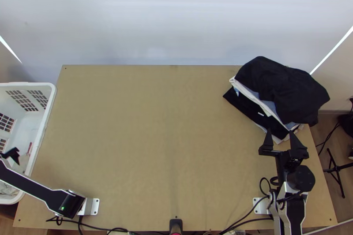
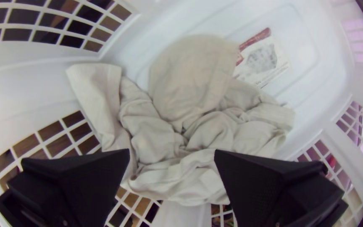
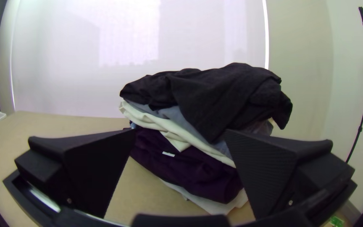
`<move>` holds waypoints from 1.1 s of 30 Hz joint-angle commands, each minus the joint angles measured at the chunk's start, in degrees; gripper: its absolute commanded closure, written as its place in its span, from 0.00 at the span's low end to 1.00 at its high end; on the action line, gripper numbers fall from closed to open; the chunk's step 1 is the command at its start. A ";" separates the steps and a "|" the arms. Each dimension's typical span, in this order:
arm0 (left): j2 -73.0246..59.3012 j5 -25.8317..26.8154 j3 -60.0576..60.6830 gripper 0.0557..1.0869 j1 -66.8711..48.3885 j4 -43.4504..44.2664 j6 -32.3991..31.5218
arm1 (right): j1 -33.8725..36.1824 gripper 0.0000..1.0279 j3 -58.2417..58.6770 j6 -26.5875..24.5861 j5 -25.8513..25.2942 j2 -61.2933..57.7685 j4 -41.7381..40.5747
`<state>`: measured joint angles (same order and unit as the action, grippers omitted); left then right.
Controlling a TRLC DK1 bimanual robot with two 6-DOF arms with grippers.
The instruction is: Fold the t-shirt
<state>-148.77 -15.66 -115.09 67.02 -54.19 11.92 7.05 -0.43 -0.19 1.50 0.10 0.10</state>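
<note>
Basket floor (image 2: 303, 50), left wrist: bunched cloth (image 2: 215, 130)

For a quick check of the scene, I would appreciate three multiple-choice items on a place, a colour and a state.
1. Where is the bunched beige cloth?
A. On the table
B. In the white plastic basket
C. On the floor

2. What colour is the topmost garment on the pile of clothes?
A. Black
B. Red
C. Yellow

3. How is the right gripper?
A. Shut on a sleeve
B. Shut and empty
C. Open

1 B: the left wrist view shows it lying inside the basket's latticed walls.
2 A: black fabric covers the pile's top.
3 C: a wide gap separates its two fingertips.
</note>
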 commanded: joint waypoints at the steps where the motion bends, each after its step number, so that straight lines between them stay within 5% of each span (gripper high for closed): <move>1: -5.22 -0.34 3.64 0.05 0.92 8.58 3.46 | -0.02 0.04 -0.01 0.01 0.00 -0.01 -0.01; 15: -6.62 -10.36 9.88 0.15 1.79 19.83 11.46 | -0.02 0.04 -0.01 0.01 0.00 -0.01 -0.01; 16: -6.62 -11.23 10.50 0.27 1.88 20.00 12.07 | -0.02 0.04 -0.01 0.01 0.00 -0.01 -0.01; 18: -5.74 -11.76 12.43 0.82 1.97 23.34 13.48 | -0.02 0.04 -0.01 0.01 0.00 -0.01 -0.01; 19: -5.39 -11.59 13.05 0.97 2.15 24.22 14.71 | -0.02 0.04 -0.01 0.01 0.00 -0.01 -0.01; 24: 2.17 -4.20 15.68 0.96 1.53 24.05 14.36 | -0.02 0.04 -0.01 0.01 0.00 -0.01 -0.01; 33: 31.96 15.84 16.30 0.96 -9.19 18.77 0.82 | -0.02 0.04 -0.01 0.01 0.00 -0.01 -0.01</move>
<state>-135.44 -11.03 -99.66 64.51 -33.04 20.08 7.05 -0.43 -0.19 1.52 0.10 0.10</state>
